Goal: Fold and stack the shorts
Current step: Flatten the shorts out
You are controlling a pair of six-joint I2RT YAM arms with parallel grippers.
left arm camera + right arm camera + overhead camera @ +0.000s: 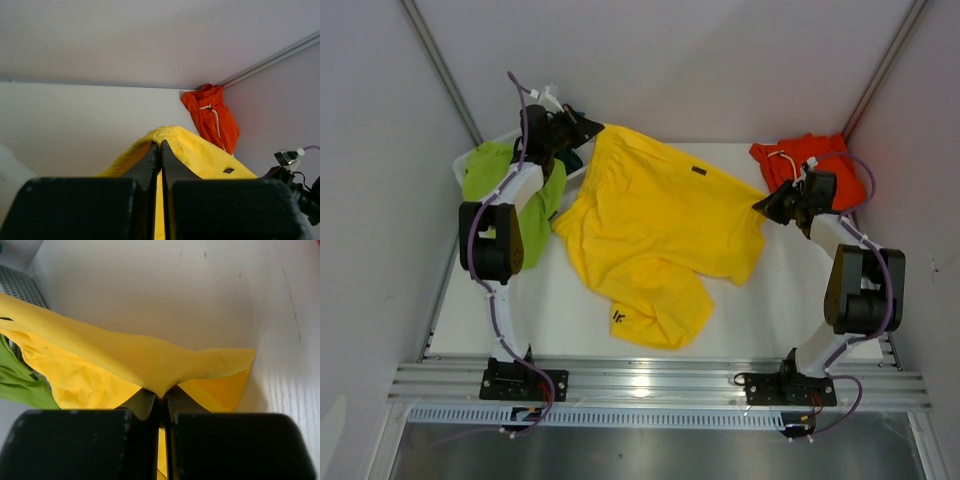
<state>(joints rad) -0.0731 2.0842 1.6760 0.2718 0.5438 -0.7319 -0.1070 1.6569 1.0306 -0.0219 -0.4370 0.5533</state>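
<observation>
The yellow shorts (655,230) hang spread between my two grippers above the middle of the table, small dark label up. My left gripper (592,128) is shut on their far-left waist corner, seen in the left wrist view (161,144). My right gripper (760,206) is shut on the right corner, seen in the right wrist view (162,396). The orange shorts (810,165) with a white drawstring lie folded at the far right corner; they also show in the left wrist view (212,117). The lime-green shorts (510,190) lie at the far left under my left arm, with a bit of teal fabric (575,160) beside them.
A white plastic basket (465,160) sits at the far left corner beneath the green shorts. Grey walls close in the left, back and right sides. A metal rail (650,385) runs along the table's near edge by the arm bases.
</observation>
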